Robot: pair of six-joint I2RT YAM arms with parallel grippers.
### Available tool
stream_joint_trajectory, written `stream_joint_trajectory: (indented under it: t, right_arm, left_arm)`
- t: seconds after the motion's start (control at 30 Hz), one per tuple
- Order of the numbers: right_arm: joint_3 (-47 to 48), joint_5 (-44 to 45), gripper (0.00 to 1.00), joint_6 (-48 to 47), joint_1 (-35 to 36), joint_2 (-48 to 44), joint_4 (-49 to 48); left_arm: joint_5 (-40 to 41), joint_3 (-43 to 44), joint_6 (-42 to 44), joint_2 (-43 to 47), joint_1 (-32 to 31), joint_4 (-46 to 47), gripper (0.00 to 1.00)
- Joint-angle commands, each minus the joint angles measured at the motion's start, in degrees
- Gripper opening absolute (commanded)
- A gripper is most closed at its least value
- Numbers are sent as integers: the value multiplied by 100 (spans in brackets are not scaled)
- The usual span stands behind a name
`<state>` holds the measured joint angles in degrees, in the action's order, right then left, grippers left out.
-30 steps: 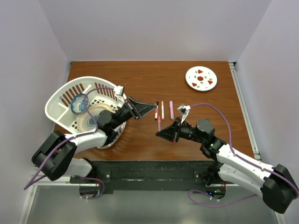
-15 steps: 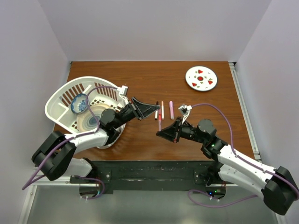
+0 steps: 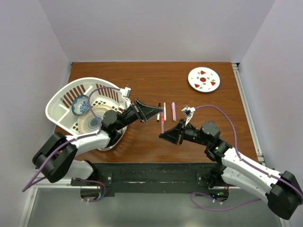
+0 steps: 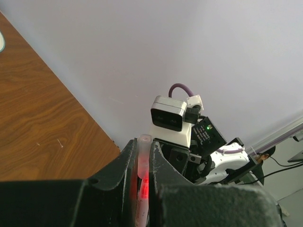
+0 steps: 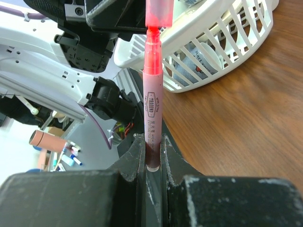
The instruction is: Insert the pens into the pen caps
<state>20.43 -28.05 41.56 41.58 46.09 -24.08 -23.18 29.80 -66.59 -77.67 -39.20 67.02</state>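
Note:
My right gripper [image 5: 152, 146] is shut on the lower end of a pink pen [image 5: 152, 94], which stands tilted away from the table toward the left arm. My left gripper [image 4: 142, 151] is shut on a translucent pink pen cap [image 4: 143, 146]. The pen's red tip sits in the cap's mouth [image 5: 159, 12]. From above, the two grippers [image 3: 160, 112] [image 3: 163, 135] meet over the table's middle, with the held pen [image 3: 162, 124] between them. Two more pens lie flat behind them, one white [image 3: 164, 111] and one pink-lilac [image 3: 173, 111]. A third is partly hidden by the left fingers.
A white slatted basket [image 3: 61, 101] leans at the left, with a blue bowl [image 3: 80, 105] and a round dish [image 3: 90, 122] inside it. A white plate with red spots [image 3: 204, 79] sits at the far right of the table.
My left gripper has shifted a little to the right with the cap, bringing it onto the pen's tip. The right arm has barely moved.

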Motion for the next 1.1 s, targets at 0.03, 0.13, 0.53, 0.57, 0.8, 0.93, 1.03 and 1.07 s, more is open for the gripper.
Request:
stream_joint_trajectory:
  t: [0.03, 0.13, 0.53, 0.57, 0.8, 0.93, 1.03, 1.07]
  right_arm:
    - [295, 63, 0, -165, 17, -65, -45]
    - [365, 142, 0, -288, 17, -117, 87]
    - [831, 537, 0, -790, 8, -355, 817]
    - [858, 538, 0, -807, 16, -355, 817]
    - [1147, 801, 0, -1062, 8, -302, 1089]
    - [1638, 977, 0, -1510, 8, -258, 1562]
    - [1920, 1196, 0, -1783, 8, -284, 1835]
    - [1982, 1258, 0, -1861, 8, -293, 1880]
  left_arm:
    - [-406, 158, 172, -47, -140, 109, 0]
    - [-512, 96, 199, 67, -176, -196, 0]
    - [-741, 8, 1095, 674, -272, -1543, 0]
    - [-741, -18, 1104, 683, -281, -1526, 0]
    - [-828, -360, 1183, 727, -632, -1227, 0]
    - [-978, -580, 1087, 665, -738, -1104, 0]
    - [-1022, -765, 1051, 718, -799, -1086, 0]
    - [-1039, -783, 1043, 718, -826, -1078, 0]
